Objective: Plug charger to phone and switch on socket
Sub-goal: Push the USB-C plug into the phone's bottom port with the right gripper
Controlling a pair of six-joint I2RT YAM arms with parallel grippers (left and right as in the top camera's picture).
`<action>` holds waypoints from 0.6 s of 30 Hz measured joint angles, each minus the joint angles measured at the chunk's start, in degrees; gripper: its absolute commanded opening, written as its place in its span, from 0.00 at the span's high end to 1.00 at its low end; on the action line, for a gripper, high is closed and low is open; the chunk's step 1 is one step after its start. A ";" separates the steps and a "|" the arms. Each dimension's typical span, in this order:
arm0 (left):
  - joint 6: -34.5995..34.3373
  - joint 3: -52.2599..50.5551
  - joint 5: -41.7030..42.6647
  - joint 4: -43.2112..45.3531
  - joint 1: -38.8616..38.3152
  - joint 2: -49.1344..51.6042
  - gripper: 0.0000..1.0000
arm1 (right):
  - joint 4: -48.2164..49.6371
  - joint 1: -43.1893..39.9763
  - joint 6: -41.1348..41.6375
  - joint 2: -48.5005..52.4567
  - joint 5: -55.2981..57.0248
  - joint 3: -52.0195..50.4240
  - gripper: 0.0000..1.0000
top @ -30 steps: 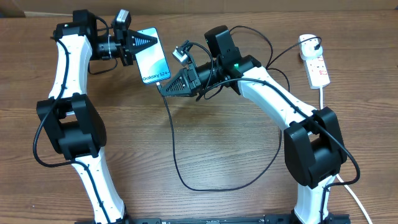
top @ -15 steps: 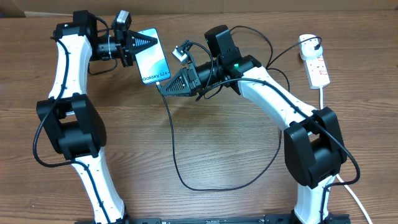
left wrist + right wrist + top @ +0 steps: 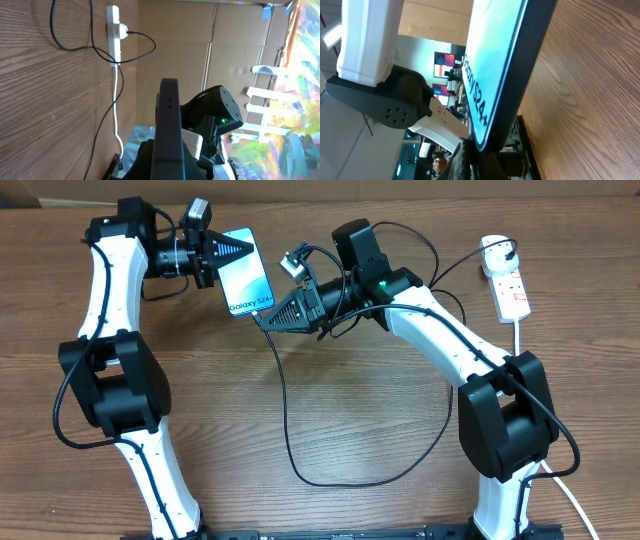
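Note:
The phone (image 3: 248,272), with its blue-teal screen and "Galaxy S24" text, is held above the table, and my left gripper (image 3: 240,248) is shut on its upper end. The left wrist view shows the phone (image 3: 167,125) edge-on between the fingers. My right gripper (image 3: 262,321) is shut on the tip of the charger (image 3: 283,415) and sits right at the phone's lower end. Whether the tip is in the port stays hidden. The right wrist view shows the phone (image 3: 492,60) up close, with my right gripper (image 3: 490,167) just under its end. The black cable loops over the table to the white plug (image 3: 494,248) in the socket (image 3: 511,290).
The socket (image 3: 114,35) lies at the far right of the wooden table (image 3: 350,420) with its thick white cord (image 3: 518,335) running toward the front. Cardboard (image 3: 175,45) stands behind the table. The charger cable's loop (image 3: 350,482) lies on the table between both arm bases.
The right arm has shifted a touch to the right, and the hanging cable with it. The left arm and the phone hold still.

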 measured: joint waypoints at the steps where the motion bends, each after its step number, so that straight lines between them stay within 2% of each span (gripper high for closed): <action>1: 0.00 0.00 -0.04 0.00 0.00 0.00 0.96 | -0.02 0.00 0.00 0.00 0.00 0.00 0.96; 18: 0.00 0.00 -0.44 -0.20 0.00 0.00 0.96 | -0.09 0.04 1.29 0.00 0.59 0.00 0.96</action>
